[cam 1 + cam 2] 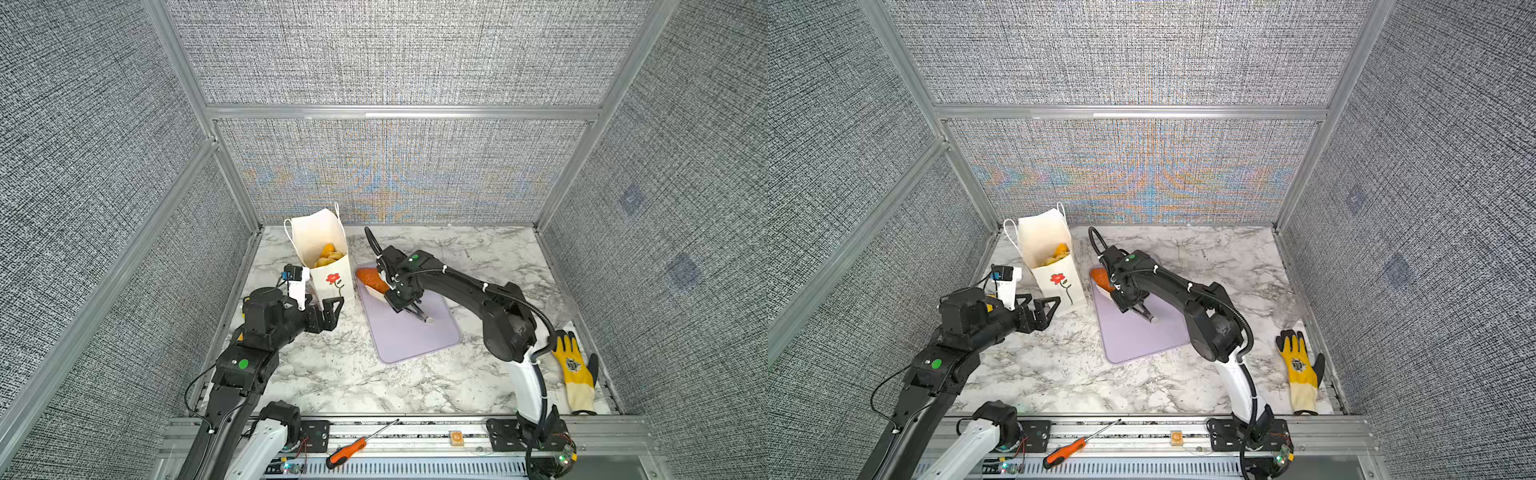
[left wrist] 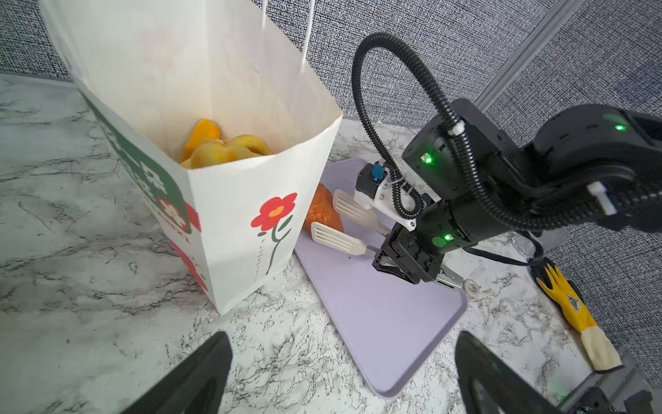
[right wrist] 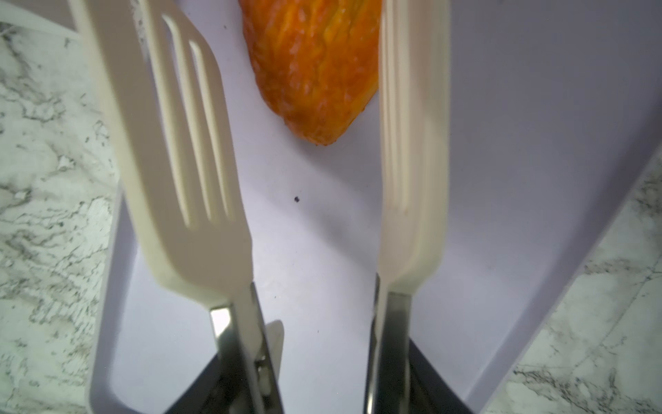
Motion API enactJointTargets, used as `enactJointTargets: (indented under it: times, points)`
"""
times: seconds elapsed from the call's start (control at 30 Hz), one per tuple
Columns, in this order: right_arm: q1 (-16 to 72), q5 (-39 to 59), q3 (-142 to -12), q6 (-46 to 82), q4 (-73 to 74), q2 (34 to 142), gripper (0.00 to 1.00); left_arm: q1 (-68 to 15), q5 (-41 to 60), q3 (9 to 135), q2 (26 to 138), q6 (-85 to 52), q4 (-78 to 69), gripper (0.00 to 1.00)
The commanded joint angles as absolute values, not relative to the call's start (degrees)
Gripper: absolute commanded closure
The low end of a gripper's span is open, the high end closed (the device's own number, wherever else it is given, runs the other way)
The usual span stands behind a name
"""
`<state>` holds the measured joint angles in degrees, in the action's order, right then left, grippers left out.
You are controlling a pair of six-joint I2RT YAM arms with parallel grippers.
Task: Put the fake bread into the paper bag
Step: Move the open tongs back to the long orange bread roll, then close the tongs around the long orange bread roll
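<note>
Between tongs [image 3: 190, 200] held by the right hand [image 2: 387, 255] lies fake bread [image 3: 311, 71].

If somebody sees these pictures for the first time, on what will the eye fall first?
Most striking is the white paper bag with a red flower, standing at the back left of the marble table, yellow pastries inside. Beside it, on the lilac tray, lies one orange-brown croissant, its end between the open paddles of cream tongs held by the right gripper. A yellow glove lies at the table's right edge.
</note>
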<state>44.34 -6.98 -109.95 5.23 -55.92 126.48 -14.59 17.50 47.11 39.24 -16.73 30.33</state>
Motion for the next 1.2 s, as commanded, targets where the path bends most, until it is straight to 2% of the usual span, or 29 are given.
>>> enactJointTargets:
  times: [0.0,0.27,0.67,0.87,1.17]
  points:
    - [44.4,-9.4,-112.8,5.8,-59.1,128.7,0.44,-14.6,17.0,47.0,39.2,-16.5,29.8,0.01]
    - [44.5,-10.6,-118.3,4.2,-63.9,133.6,0.46,-14.7,16.8,47.2,39.4,-16.3,29.5,0.01]
    - [44.3,-14.5,-119.8,-0.2,-70.8,135.0,0.63,-14.7,16.5,47.5,39.6,-16.1,28.9,0.01]
    - [43.0,-8.1,-115.0,-0.3,-66.4,129.1,0.72,-14.7,16.4,47.7,39.6,-16.2,29.0,0.01]
    - [40.1,1.5,-108.3,0.8,-59.9,118.2,0.74,-14.7,17.1,47.8,39.6,-16.7,28.1,0.01]
